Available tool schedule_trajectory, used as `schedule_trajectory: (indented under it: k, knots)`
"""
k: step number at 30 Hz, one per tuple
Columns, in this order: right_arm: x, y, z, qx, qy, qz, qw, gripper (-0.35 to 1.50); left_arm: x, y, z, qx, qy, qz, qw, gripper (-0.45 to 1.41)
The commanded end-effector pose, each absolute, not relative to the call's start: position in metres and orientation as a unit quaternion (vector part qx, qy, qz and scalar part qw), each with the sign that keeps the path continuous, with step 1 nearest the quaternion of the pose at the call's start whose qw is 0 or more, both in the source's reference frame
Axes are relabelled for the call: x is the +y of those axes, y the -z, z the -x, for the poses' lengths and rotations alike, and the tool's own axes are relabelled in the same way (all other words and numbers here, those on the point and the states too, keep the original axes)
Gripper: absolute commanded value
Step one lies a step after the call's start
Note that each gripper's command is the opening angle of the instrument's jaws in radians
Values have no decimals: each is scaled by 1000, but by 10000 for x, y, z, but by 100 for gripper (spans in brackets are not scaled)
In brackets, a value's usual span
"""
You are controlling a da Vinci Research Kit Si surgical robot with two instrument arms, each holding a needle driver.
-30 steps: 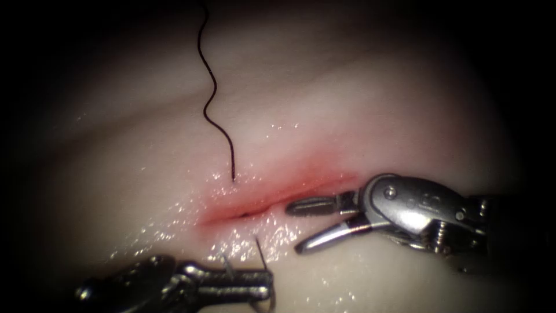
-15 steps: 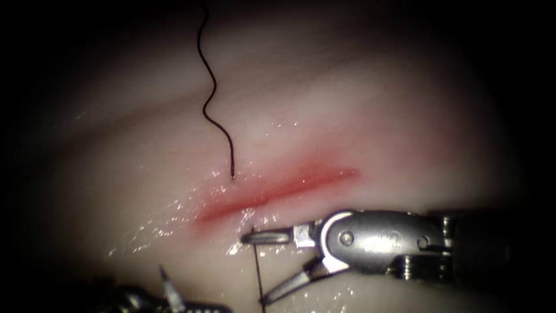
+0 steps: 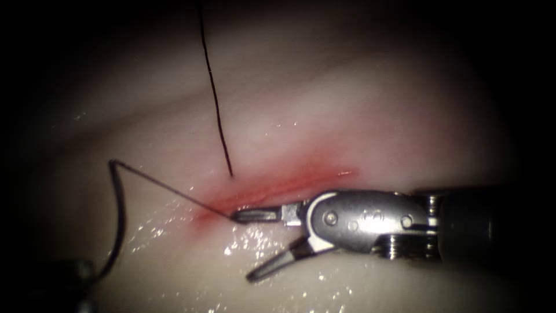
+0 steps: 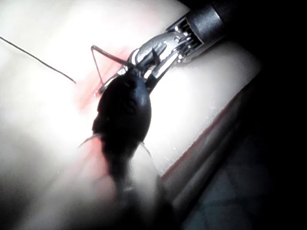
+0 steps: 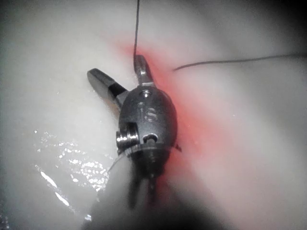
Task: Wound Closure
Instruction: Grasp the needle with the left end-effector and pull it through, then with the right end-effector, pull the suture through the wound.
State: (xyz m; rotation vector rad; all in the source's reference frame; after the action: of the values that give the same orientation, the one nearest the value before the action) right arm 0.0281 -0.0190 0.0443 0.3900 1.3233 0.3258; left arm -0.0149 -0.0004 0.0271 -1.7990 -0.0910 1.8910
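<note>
In the endoscope view the right tool (image 3: 255, 243) comes in from the right and lies low over the tissue (image 3: 359, 104), along the near side of the cut (image 3: 272, 188). Its fingers are spread wide apart – the upper one (image 3: 255, 215) rests flat at the left end of the cut, the lower one (image 3: 272, 268) angles down and away – and nothing is clamped between them. A taut length of thread (image 3: 168, 188) runs from the tip of that upper finger out to the left, where it meets the needle at a sharp angle; the needle curves down to the left tool (image 3: 72, 278), a dark shape at the bottom left edge. I cannot tell how its fingers stand. A second strand drops almost straight from the top of the view and meets the tissue just above the cut. Red fluid (image 3: 324, 171) stains the cut.

The left wrist view has the left tool's dark body (image 4: 122, 112) up close, the right tool (image 4: 158, 50) beyond it and the needle and its thread (image 4: 98, 64) meeting at a sharp angle between them.

The right wrist view shows the right tool's fingers (image 5: 98, 79) open over the red-stained tissue (image 5: 249, 143), with one thread (image 5: 136, 28) at the finger tip – another (image 5: 230, 61) trails off sideways.
</note>
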Motion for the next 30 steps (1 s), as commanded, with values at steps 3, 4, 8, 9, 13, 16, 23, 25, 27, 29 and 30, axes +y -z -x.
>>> schedule_trajectory:
  k: [3, 4, 8, 9, 13, 16, 23, 25, 27, 29, 30]
  knots:
    - [-195, -451, -291, 599, -172, -196, 757, 113, -2, -279, 154, 67, -764, 607, 209, -45]
    - [-196, -452, -291, 598, -176, -199, 756, 113, -1, -280, 153, 79, -771, 599, 201, -45]
    - [-200, -455, -294, 593, -192, -212, 753, 106, 4, -282, 152, 125, -796, 569, 163, -45]
    - [-201, -455, -295, 592, -197, -214, 752, 103, 6, -282, 151, 139, -804, 558, 150, -45]
    - [-201, -457, -296, 588, -210, -224, 749, 88, 7, -287, 152, 153, -813, 542, 146, -45]
    - [-200, -458, -293, 581, -222, -235, 747, 42, 2, -292, 153, 158, -814, 540, 144, -45]
    - [-197, -462, -283, 538, -268, -259, 756, -35, -20, -298, 157, 166, -807, 551, 131, -45]
    - [-195, -460, -279, 502, -305, -265, 765, -35, -34, -304, 162, 172, -803, 556, 124, -45]
    - [-201, -456, -274, 496, -313, -280, 760, -35, -49, -313, 167, 167, -797, 566, 127, -45]
    - [-220, -444, -270, 497, -304, -301, 755, -35, -64, -321, 174, 162, -792, 574, 131, -45]
    - [-220, -444, -270, 497, -304, -301, 755, -35, -64, -321, 174, 162, -792, 574, 131, -45]
